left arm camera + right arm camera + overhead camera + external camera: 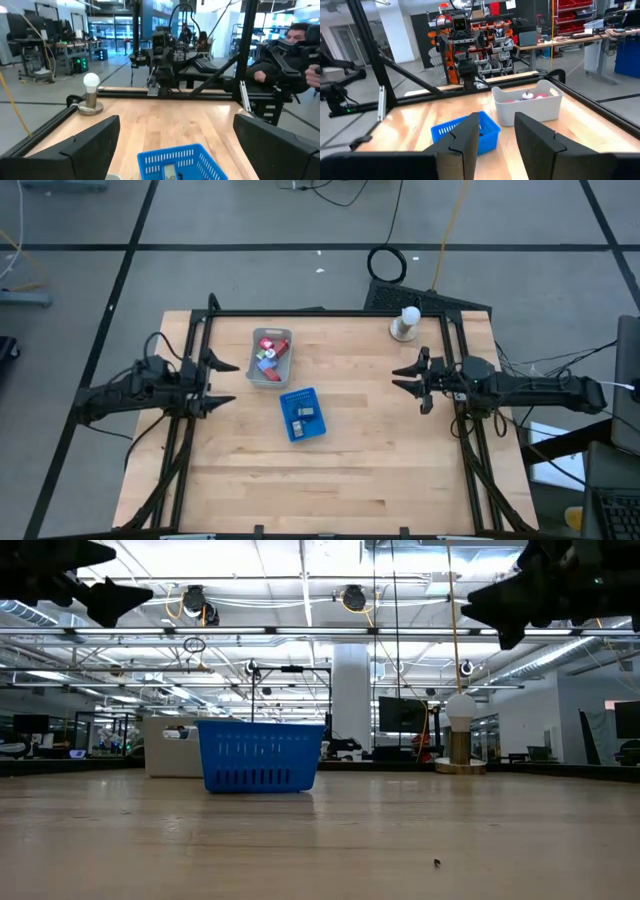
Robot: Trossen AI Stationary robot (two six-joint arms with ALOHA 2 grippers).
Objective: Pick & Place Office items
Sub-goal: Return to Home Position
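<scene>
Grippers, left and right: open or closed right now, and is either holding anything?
Left gripper: open, holding nothing.
Right gripper: mostly closed, holding nothing.

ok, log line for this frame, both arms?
left gripper open, empty, left edge | right gripper mostly closed, empty, right edge | office items in gray bin and blue basket

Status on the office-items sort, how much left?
Looks done: red and blue pieces sit in the grey bin, two items lie in the blue basket, and no loose pieces show on the table. In hand: nothing; left gripper is open and right gripper mostly closed at the table's sides. Left: at most the return home.
</scene>
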